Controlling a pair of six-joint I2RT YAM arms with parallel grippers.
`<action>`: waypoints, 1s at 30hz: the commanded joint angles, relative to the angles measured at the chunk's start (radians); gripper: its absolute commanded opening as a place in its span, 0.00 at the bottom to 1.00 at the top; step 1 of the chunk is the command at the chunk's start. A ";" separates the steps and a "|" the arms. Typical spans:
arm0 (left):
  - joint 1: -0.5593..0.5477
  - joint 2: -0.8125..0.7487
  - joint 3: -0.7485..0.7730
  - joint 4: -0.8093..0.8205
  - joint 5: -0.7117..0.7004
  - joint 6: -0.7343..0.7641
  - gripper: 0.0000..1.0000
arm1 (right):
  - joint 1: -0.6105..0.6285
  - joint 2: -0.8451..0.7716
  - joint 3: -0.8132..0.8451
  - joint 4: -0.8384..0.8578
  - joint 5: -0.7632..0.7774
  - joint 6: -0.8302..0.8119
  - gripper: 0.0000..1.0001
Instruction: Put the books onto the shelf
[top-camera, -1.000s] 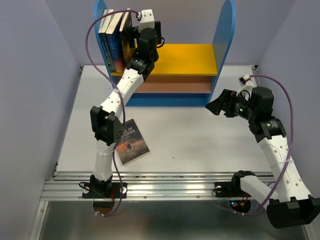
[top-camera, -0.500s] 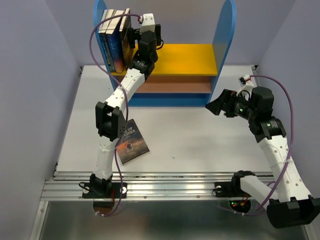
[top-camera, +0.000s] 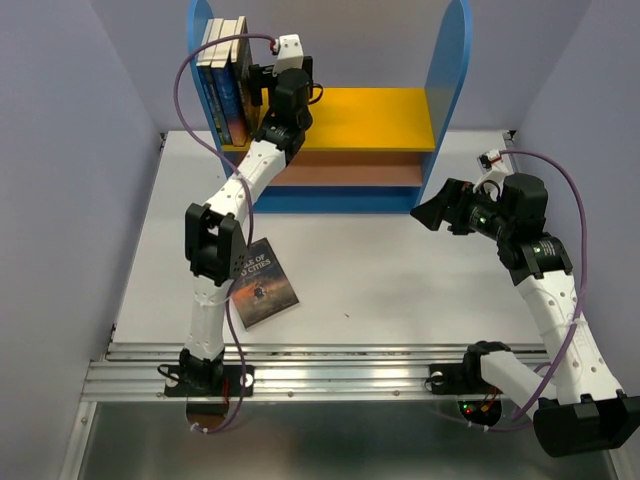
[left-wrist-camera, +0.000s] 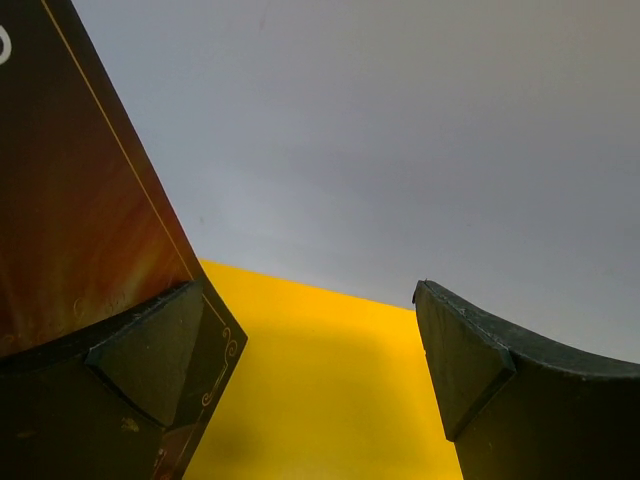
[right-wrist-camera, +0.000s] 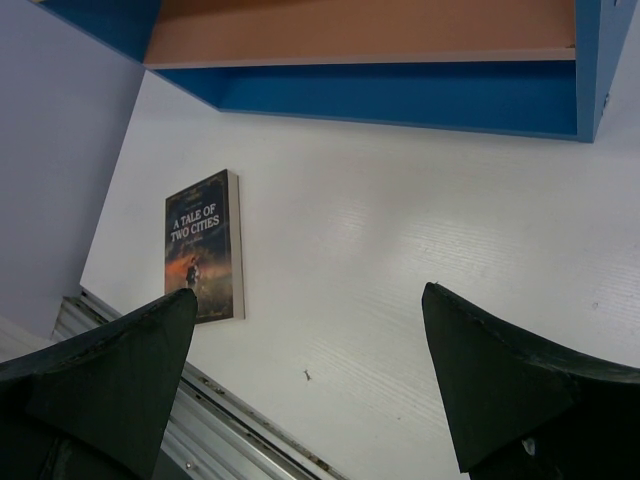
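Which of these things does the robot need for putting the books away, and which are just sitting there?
For the job:
- shelf
- standing books on its yellow board
- A Tale of Two Cities book, flat on the table
- left tool, open beside the standing books
- right tool, open and empty

Just there:
- table
- metal rail along its near edge

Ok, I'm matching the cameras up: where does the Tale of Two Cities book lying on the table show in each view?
Top external: the book lies lower left, partly behind the left arm.
Left wrist: not in it.
Right wrist: the book, left of centre, lying flat.
Shared landmark: the shelf, in all three.
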 joint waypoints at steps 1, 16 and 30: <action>0.019 -0.136 -0.061 0.030 -0.031 -0.018 0.99 | 0.000 -0.016 0.001 0.042 0.001 -0.008 1.00; 0.033 -0.340 -0.301 0.063 0.081 -0.087 0.99 | 0.000 -0.014 -0.004 0.046 -0.007 -0.003 1.00; 0.032 -0.446 -0.335 0.044 0.303 -0.147 0.99 | 0.000 -0.009 -0.001 0.046 -0.008 -0.002 1.00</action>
